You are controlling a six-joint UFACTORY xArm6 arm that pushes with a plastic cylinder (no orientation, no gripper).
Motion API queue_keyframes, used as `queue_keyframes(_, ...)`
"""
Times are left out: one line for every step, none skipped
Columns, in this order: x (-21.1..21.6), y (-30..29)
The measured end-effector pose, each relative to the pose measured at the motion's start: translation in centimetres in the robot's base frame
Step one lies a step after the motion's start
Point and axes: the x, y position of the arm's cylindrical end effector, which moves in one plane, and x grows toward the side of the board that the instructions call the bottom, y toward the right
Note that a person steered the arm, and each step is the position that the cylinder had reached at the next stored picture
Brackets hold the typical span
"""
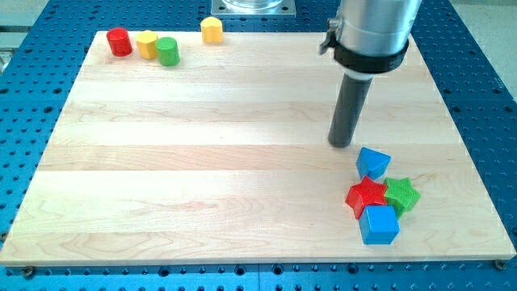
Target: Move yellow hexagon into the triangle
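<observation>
The arm carries no claw at all, so there is nothing to be apart or together; it ends in a dark rod whose tip (342,145) rests on the wooden tabletop (202,178) in the right half of the frame, just above and left of the blue triangle (372,162).

Below that triangle a red star (365,195), a green star (402,194) and a blue cube (379,225) sit bunched together at the lower right.

Two yellow blocks lie far off at the upper left. One yellow block (211,29) stands alone at the top edge; another yellow block (147,44) is wedged between a red cylinder (119,41) and a green cylinder (167,51). Which of them is the hexagon cannot be told for sure at this size.

The push looks not yet begun: the tip is beside the goal, well apart from either yellow piece. The next move calls for a long trip to the upper left, coming round behind the chosen yellow block on its far side, so that the push runs diagonally toward the triangle at lower right.
</observation>
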Motion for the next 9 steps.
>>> queue_keyframes(2.6,0.4)
queue_keyframes(5.9,2.7)
queue_keyframes(6.7,2.3)
queue_keyframes(2.8,-5.5)
queue_keyframes(-1.8,-14.3)
queue_keyframes(-7.1,-25.7)
queue_keyframes(-14.5,-36.4)
queue_keyframes(-16.8,-43.3)
queue_keyframes(-20.6,-42.5)
